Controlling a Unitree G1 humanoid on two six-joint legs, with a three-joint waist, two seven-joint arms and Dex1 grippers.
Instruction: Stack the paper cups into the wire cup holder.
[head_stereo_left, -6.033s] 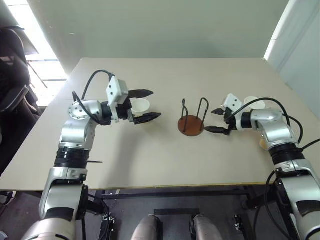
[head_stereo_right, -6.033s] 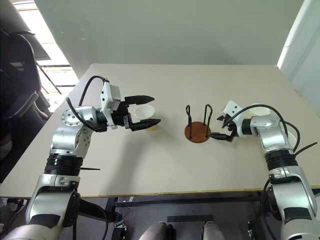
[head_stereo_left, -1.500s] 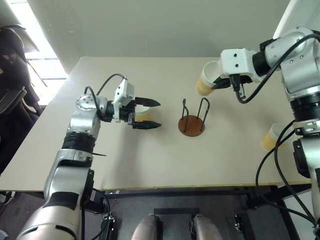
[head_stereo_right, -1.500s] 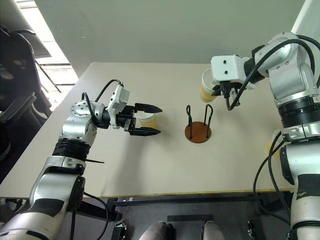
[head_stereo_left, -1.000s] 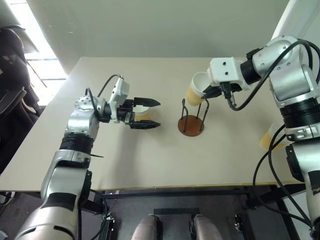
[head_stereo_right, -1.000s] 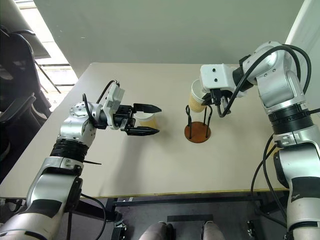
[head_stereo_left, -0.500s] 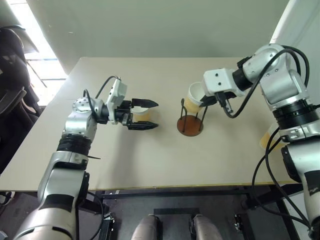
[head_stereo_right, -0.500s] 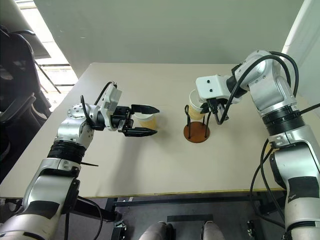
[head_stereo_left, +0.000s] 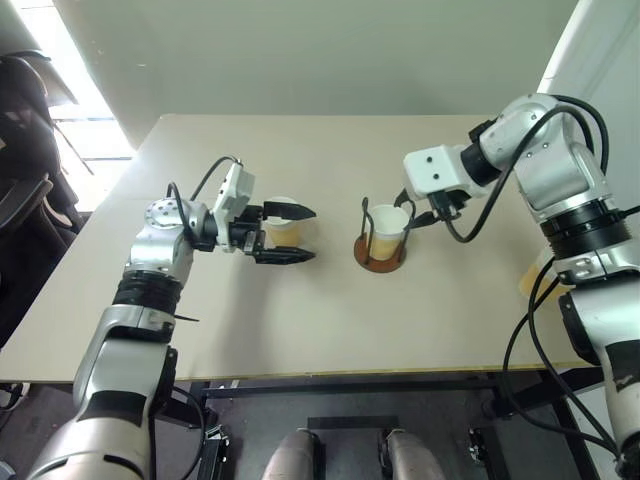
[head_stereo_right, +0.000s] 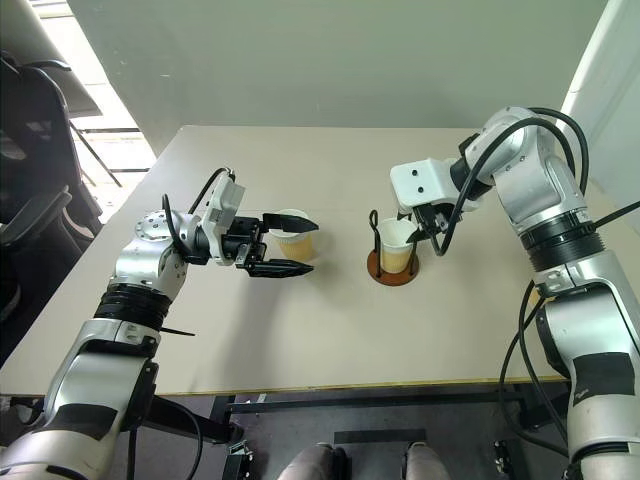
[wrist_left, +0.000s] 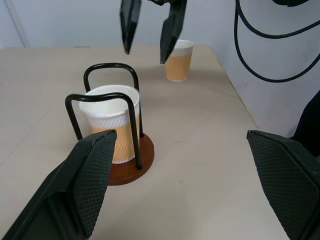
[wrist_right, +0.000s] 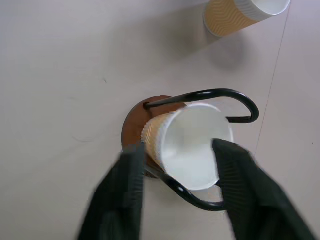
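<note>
One paper cup stands inside the wire cup holder, near the middle of the table. The cup stands upright. Its wide white mouth faces up and its narrow bottom sits down on the round brown base. Its long way runs straight up and down, between the two thin black wire loops. The loops rise on either side of it and reach a bit higher than its rim.

The right gripper hangs just above this cup and points down at it. Its two black fingers are apart, with a gap much narrower than the cup. In the left wrist view the fingertips are clear of the cup's rim, so the gripper holds nothing. In the right wrist view most of the cup's mouth shows between the fingers.

A second cup stands upright on the table to the left of the holder, mouth up. The left gripper points sideways toward the holder, and its fingers are spread very wide. One finger is over this cup's mouth and one is in front of it. I cannot tell if they touch the cup.

A third cup stands by the right edge of the table, partly hidden behind the right arm. In the left wrist view it stands upright, well apart from the holder.
</note>
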